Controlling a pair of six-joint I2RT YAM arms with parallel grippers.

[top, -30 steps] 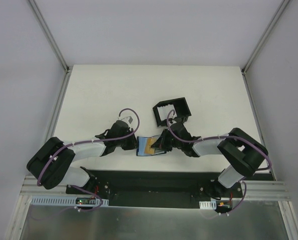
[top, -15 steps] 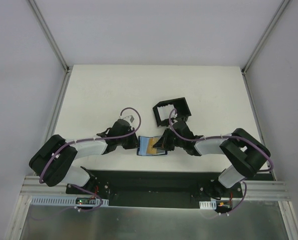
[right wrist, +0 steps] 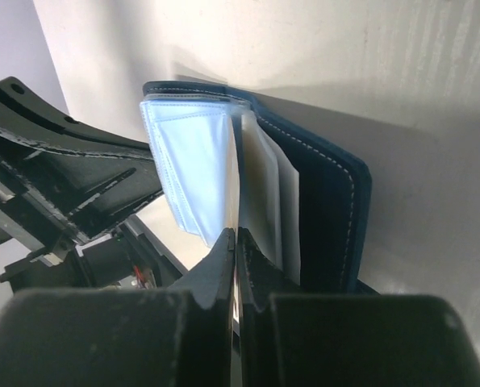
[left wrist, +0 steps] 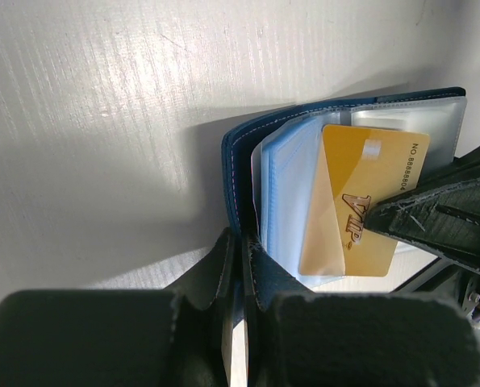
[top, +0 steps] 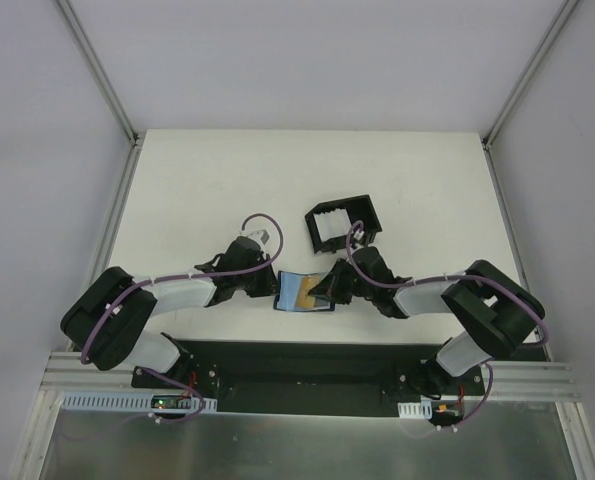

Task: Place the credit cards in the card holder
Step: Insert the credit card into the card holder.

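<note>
Left gripper is pinched tight on the edge of the small navy-blue folding card holder. The holder lies opened on the white table between the two arms, with its pale blue plastic inner pockets fanned up. Right gripper is clamped on the yellow-orange plastic credit card. One side of that card looks partly tucked under a pocket flap, and the rest sticks out.

Stuff that could bite here, imo:

- **Skewed card:** it sits at an angle to the pocket, so a straight push might jam a corner on the pocket lip or just crumple the floppy sleeve.
- **Wrong gap:** it could slip between two sleeves rather than into one. Hard to tell from these views which gap it's in.
- **Weak hold:** the left grip is only on a thin bit of cover, so a hard shove from the right may twist the holder out of that pinch or skid it across the table.
- **Crowding:** both arms' fingers are really near each other, so a bump isn't out of the question.

Black square plastic tray sits just behind, apart from all this.
</note>
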